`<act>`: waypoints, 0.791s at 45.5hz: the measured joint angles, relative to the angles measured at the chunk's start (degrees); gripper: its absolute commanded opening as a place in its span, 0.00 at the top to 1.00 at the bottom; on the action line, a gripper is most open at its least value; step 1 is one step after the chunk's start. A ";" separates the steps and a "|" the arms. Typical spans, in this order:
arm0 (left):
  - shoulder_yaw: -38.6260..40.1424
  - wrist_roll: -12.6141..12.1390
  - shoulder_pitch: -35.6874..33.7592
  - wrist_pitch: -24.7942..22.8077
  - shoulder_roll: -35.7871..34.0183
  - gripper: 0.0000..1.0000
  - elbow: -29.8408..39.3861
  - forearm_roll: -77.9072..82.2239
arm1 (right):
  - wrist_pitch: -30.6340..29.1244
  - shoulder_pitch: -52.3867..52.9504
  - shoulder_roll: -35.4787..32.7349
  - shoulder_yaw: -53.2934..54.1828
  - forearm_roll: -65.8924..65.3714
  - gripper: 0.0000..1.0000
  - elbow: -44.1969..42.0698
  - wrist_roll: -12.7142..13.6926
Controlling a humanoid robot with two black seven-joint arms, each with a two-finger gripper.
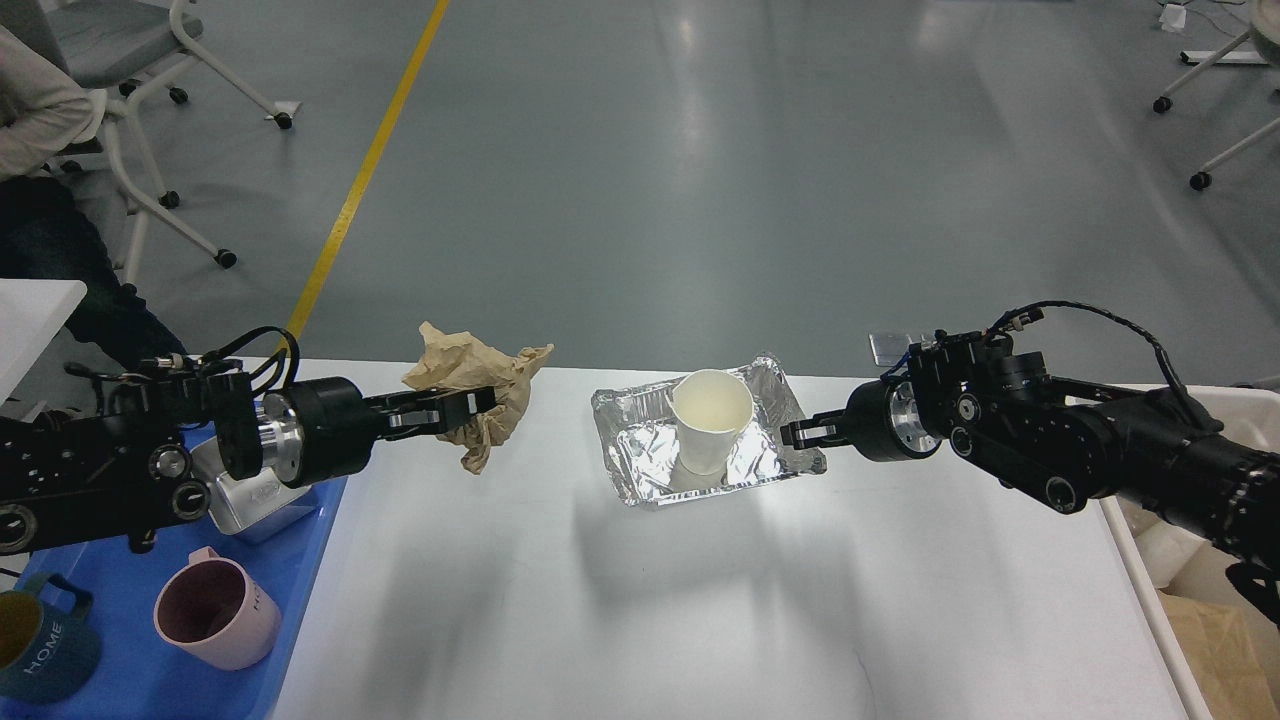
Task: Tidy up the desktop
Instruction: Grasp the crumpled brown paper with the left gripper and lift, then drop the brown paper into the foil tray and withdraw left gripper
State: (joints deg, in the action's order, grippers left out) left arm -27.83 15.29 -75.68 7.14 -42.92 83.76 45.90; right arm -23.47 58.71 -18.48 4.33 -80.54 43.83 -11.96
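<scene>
Head view: desktop long axis left-right; left pincer gripping crumpled paper; right pincer pinching foil tray.

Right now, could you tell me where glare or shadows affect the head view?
Head view: a soft shadow darkens the desktop just in front of the foil tray; soft grey shadows of both arms fall on the desktop nearer the camera; broad light reflections streak the floor; focus looks sharp throughout.
</scene>
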 measured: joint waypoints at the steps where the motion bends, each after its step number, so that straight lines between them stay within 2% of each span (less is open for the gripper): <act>1: 0.00 -0.03 0.13 -0.01 0.61 0.95 -0.40 -0.21 | 0.00 0.00 -0.02 0.02 0.02 1.00 0.02 0.00; 36: -0.42 -0.37 3.40 -0.02 17.89 0.93 -15.27 -6.45 | 0.00 0.25 -0.19 0.25 0.74 1.00 0.30 0.00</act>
State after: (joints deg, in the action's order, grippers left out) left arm -28.25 14.92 -72.27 7.12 -25.03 68.48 39.45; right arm -23.47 58.96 -18.67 4.58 -79.80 44.13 -11.96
